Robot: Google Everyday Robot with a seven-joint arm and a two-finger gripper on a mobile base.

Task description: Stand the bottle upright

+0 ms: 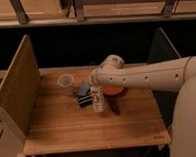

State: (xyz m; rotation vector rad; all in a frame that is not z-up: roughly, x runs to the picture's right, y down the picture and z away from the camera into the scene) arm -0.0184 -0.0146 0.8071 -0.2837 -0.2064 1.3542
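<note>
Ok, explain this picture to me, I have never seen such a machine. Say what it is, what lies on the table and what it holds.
One camera looks down on a wooden table. The big white limb reaching in from the right is the robot's single arm. Its gripper, a two-finger claw, is shut on the top of a cream-white bottle, which is nearly upright. Around it: a black striped bar, a translucent cup, something flat and orange, and a small dark object I cannot identify.

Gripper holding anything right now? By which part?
The gripper, above the middle of the table, appears shut on the bottle, holding it by its upper end. The bottle is nearly upright, base clear of the table.
</note>
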